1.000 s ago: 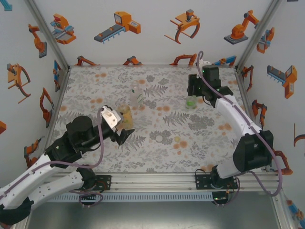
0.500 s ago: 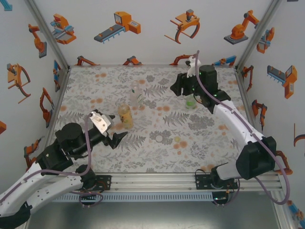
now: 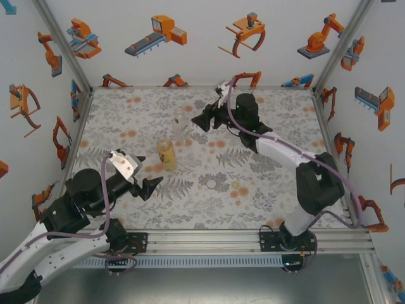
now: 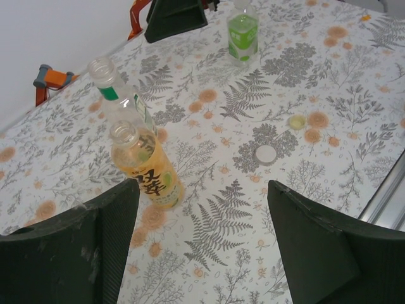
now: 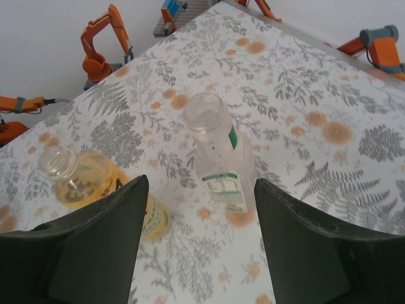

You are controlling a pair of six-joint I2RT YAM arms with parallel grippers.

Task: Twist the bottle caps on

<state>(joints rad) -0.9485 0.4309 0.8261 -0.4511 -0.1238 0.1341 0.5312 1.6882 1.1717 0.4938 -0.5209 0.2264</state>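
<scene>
The amber-yellow bottle [image 3: 166, 154] and the slim clear bottle [image 3: 180, 125] stand uncapped at mid table, close together. My right gripper [image 3: 201, 121] hovers open just right of the clear bottle [image 5: 218, 152], which sits ahead between its fingers, untouched; the amber bottle [image 5: 95, 183] lies past the left finger. My left gripper [image 3: 149, 185] is open and empty, near-left of the amber bottle [image 4: 144, 166]. The short green bottle [image 4: 243, 35] stands further back with a cap on it, beside the clear bottle [image 4: 120, 101] and right gripper [image 4: 176, 16]. My left gripper [image 4: 202, 253] and right gripper [image 5: 202, 253] hold nothing.
A white cap [image 3: 211, 183] and a small yellow-green cap [image 3: 235, 184] lie loose on the patterned table [image 3: 285, 171], right of my left gripper; they also show as white cap [image 4: 266, 154] and yellowish cap [image 4: 297, 121]. White walls with orange robot stickers close three sides.
My right arm has swung left from the green bottle to the clear bottle, its jaws wider. My left arm has drawn back from the amber bottle toward the near left.
</scene>
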